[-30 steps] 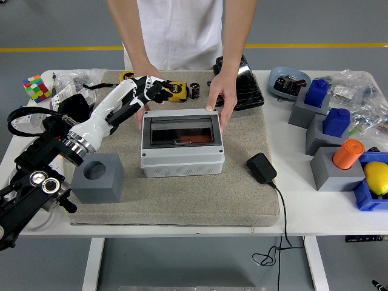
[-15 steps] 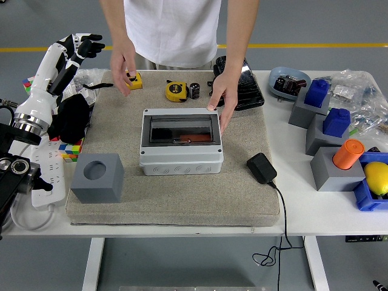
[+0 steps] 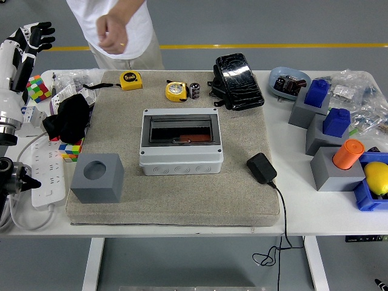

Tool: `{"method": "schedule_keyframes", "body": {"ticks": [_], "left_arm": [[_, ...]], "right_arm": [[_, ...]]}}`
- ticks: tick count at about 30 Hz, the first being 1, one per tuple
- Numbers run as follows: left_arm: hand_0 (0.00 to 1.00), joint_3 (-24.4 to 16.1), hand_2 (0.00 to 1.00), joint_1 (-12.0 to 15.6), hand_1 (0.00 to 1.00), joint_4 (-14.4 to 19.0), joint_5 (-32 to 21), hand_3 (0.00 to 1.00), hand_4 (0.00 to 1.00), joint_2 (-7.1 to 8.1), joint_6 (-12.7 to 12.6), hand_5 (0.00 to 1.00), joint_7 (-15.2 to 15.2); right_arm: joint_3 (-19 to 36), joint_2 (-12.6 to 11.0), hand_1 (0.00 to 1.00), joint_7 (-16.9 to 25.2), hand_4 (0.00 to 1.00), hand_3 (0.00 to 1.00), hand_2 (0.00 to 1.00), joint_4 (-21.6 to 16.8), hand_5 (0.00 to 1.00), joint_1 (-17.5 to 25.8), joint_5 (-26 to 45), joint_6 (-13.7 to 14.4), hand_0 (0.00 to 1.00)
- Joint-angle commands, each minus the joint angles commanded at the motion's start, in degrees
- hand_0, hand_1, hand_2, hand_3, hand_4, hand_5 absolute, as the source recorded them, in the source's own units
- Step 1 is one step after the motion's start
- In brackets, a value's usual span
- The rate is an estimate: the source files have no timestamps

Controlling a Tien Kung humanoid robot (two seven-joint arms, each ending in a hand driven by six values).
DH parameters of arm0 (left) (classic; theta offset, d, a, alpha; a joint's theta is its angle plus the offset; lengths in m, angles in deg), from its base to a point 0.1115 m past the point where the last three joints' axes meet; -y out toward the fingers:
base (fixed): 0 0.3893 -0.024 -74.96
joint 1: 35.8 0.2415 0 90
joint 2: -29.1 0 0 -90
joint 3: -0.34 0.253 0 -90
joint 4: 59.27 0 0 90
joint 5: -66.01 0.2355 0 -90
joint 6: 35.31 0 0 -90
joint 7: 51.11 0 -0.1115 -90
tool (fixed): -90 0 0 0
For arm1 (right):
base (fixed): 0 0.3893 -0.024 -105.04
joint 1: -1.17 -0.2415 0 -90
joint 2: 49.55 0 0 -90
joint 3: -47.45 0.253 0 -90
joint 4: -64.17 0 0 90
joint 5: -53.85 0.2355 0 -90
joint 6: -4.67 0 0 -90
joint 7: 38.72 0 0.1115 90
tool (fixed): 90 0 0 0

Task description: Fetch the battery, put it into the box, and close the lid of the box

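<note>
The grey box (image 3: 180,143) sits mid-mat with its dark see-through lid down; something orange shows through it. A small black cylindrical battery (image 3: 194,90) stands at the mat's far edge beside a yellow tape measure (image 3: 176,91). My left hand (image 3: 33,37) is raised at the far left edge, well away from the box, fingers spread and holding nothing. The right arm is out of view. A person stands at the far left of the table's far side, one hand (image 3: 112,31) loosely curled in the air.
A second yellow tape measure (image 3: 130,79) lies at the mat's back left. A grey cube with a hole (image 3: 97,177) stands front left, a black adapter (image 3: 261,168) right of the box, a black pouch (image 3: 237,74) behind. Coloured blocks and clutter fill the right side; a power strip (image 3: 43,173) lies left.
My left arm swung up and away from the box to the far left. The person took both hands off the box and stepped left.
</note>
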Motion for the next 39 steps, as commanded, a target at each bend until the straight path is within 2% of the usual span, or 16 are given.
{"method": "schedule_keyframes", "body": {"ticks": [3,4,9,15,16,20,22,39], "left_arm": [[0.740,-0.59,0.840,0.48,0.821,-0.61,-1.08,0.782,0.998,-0.22,0.68,0.998,-0.07],[0.833,-0.60,0.991,0.53,0.941,-0.74,-1.27,0.923,0.998,-0.18,0.93,0.998,0.01],[0.833,-0.60,0.991,0.82,0.941,-1.21,-2.68,0.923,0.998,-0.04,1.48,0.998,-0.50],[0.836,-0.50,0.982,0.86,0.932,-0.39,-3.18,0.914,0.998,-0.09,-1.55,0.998,-5.23],[0.749,-0.61,0.826,0.81,0.825,-0.26,-3.34,0.817,0.998,-0.11,-1.91,0.998,-5.86],[0.749,-1.01,0.826,1.03,0.825,0.00,-4.08,0.817,0.998,-0.21,-2.58,0.998,-6.84],[0.742,-1.23,0.798,1.20,0.808,-0.07,-4.17,0.801,0.998,-0.29,-2.60,0.998,-6.67],[0.740,-2.04,0.789,2.57,0.791,0.32,-3.79,0.778,0.998,-0.16,-1.45,0.998,-5.14]], "right_arm": [[-0.26,-0.10,0.655,-0.09,0.961,0.536,0.652,0.03,0.409,0.21,0.08,-0.12,0.649],[-0.33,-0.14,0.654,-0.12,0.960,0.535,0.652,0.03,0.408,0.21,0.08,-0.11,0.649],[-0.53,-0.48,0.654,-0.24,0.960,0.535,0.652,-0.08,0.408,0.19,0.08,0.23,0.649],[-0.46,-0.33,0.655,-0.25,0.960,0.535,0.651,-0.11,0.408,0.38,0.00,0.40,0.649],[-0.40,-0.28,0.655,-0.22,0.960,0.535,0.652,-0.11,0.408,0.37,-0.03,0.44,0.649],[-0.29,-0.05,0.655,-0.13,0.960,0.535,0.652,-0.12,0.408,0.46,-0.07,0.44,0.649],[-0.20,0.01,0.655,-0.17,0.960,0.535,0.653,-0.05,0.409,0.44,-0.12,0.41,0.645],[0.15,0.35,0.656,-0.46,0.961,0.536,0.653,-0.07,0.410,0.88,-0.42,1.48,0.645]]}}
